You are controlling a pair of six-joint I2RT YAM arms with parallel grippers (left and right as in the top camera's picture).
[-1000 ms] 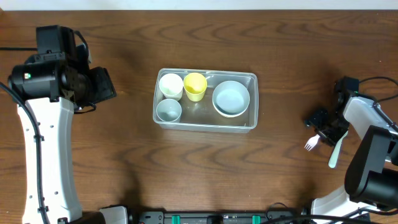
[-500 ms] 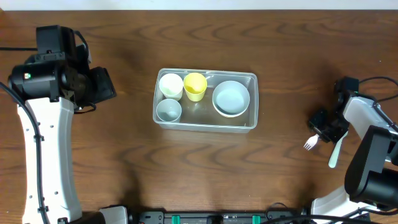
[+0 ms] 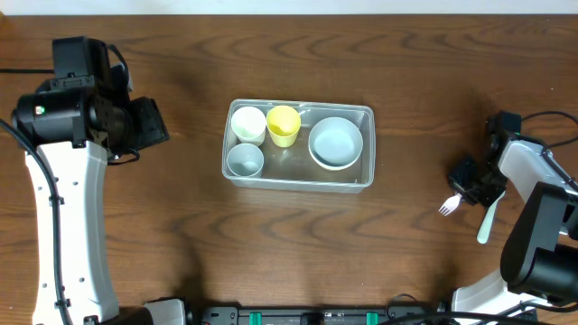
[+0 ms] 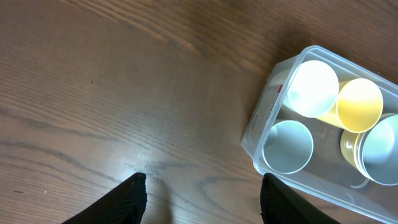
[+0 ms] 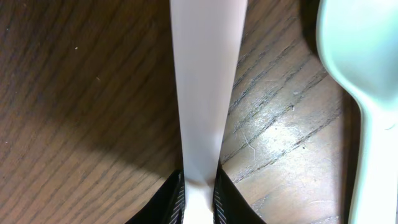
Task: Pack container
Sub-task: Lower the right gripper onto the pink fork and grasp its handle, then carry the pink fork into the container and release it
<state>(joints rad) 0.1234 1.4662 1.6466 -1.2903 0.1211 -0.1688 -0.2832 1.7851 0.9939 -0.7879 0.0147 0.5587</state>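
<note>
The clear container (image 3: 366, 177) sits mid-table holding a white cup (image 3: 247, 124), a yellow cup (image 3: 284, 125), a pale-blue cup (image 3: 245, 160) and a pale-blue bowl (image 3: 335, 143). At the table's right, my right gripper (image 3: 470, 191) is shut on the handle of a white fork (image 3: 449, 207); in the right wrist view the gripper (image 5: 199, 194) pinches the fork's handle (image 5: 208, 87) just above the wood. My left gripper (image 4: 203, 185) stands open over bare table left of the container (image 4: 256, 135), and shows in the overhead view (image 3: 155, 125) too.
A pale-green spoon (image 3: 487, 221) lies on the table just right of the fork, its bowl (image 5: 360, 59) close beside the handle. Bare wood lies between the container and both arms.
My right gripper's jaws have closed onto the fork's handle, and the fork has shifted slightly. The left arm and the container's contents have not moved.
</note>
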